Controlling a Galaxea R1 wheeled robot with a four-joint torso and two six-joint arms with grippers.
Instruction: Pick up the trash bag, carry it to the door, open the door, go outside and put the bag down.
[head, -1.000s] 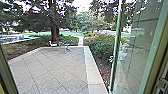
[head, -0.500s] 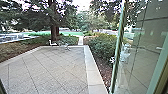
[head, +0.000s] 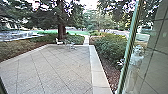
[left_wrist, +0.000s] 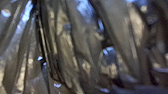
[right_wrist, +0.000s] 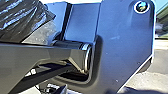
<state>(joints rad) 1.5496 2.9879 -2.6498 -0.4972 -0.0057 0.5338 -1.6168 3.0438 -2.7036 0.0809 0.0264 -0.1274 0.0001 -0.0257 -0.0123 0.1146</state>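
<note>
As the trash bag (left_wrist: 87, 47) bunches near the left pincer, its grip unclear

I'm getting grey paving (head: 52, 71) crossed by a grid of darker slanting lines, its border (head: 98, 75) showing paler. The mulch (head: 111, 72) is reading reddish brown, the bushes (head: 107, 46) are showing green, and the upright frame edge (head: 128, 48) is looking greyish green. I'm seeing the black trash bag (right_wrist: 18, 21) gleaming with bluish-white streaks.
</note>
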